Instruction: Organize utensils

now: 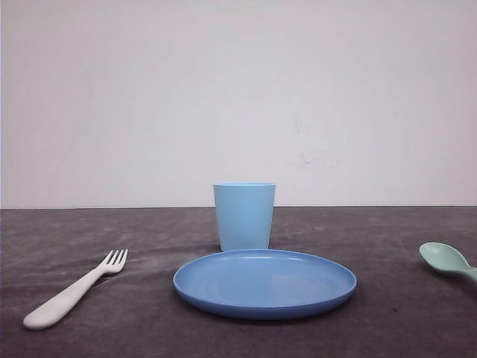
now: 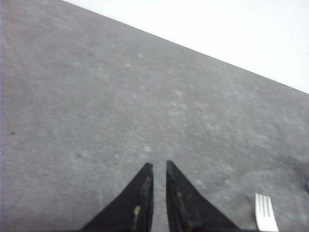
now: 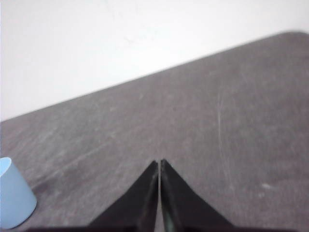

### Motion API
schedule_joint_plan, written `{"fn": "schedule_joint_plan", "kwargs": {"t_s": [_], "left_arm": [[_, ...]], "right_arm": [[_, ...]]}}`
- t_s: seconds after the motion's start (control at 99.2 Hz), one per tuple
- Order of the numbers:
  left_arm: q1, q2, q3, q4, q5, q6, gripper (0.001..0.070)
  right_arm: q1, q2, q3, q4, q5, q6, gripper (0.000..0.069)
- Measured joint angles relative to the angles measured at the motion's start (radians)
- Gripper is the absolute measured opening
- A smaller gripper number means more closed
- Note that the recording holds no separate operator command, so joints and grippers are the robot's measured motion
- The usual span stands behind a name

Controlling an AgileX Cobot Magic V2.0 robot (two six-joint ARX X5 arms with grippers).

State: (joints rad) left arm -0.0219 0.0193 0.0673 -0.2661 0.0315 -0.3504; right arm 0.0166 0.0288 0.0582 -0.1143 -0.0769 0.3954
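A white fork (image 1: pixel 74 294) lies on the dark table to the left of the plate, tines pointing away from me. The bowl of a pale mint-green spoon (image 1: pixel 447 259) rests at the table's right edge of the front view, its handle cut off. My left gripper (image 2: pixel 159 164) hovers over bare table, its fingers nearly together with nothing between them; the fork's tines (image 2: pixel 265 212) lie a short way to its side. My right gripper (image 3: pixel 159 161) is shut and empty above bare table.
A round blue plate (image 1: pixel 264 283) sits in the middle of the table. A light blue cup (image 1: pixel 244 216) stands upright just behind it, and the cup (image 3: pixel 14 200) also appears off to one side in the right wrist view. A white wall backs the table.
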Motion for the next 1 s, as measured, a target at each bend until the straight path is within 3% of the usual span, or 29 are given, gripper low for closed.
{"fn": "schedule_joint_plan", "kwargs": {"t_s": [0.252, 0.464, 0.635, 0.918, 0.998], "left_arm": [[0.0, 0.211, 0.261, -0.076, 0.007, 0.003, 0.0022], [-0.003, 0.533, 0.584, -0.203, 0.02, 0.124, 0.0022], [-0.031, 0.703, 0.811, -0.312, 0.02, 0.172, 0.0022], [-0.075, 0.79, 0.859, -0.408, 0.027, 0.214, 0.0024], [-0.081, 0.801, 0.859, -0.417, 0.035, 0.219, 0.0049]], "right_arm": [[0.002, 0.253, 0.273, -0.068, -0.015, -0.032, 0.0007], [0.036, 0.561, 0.605, -0.24, -0.062, -0.15, 0.0007], [0.075, 0.706, 0.805, -0.388, -0.059, -0.229, 0.0007], [0.116, 0.753, 0.831, -0.483, -0.024, -0.304, 0.0009], [0.122, 0.754, 0.831, -0.484, -0.014, -0.318, 0.0087]]}}
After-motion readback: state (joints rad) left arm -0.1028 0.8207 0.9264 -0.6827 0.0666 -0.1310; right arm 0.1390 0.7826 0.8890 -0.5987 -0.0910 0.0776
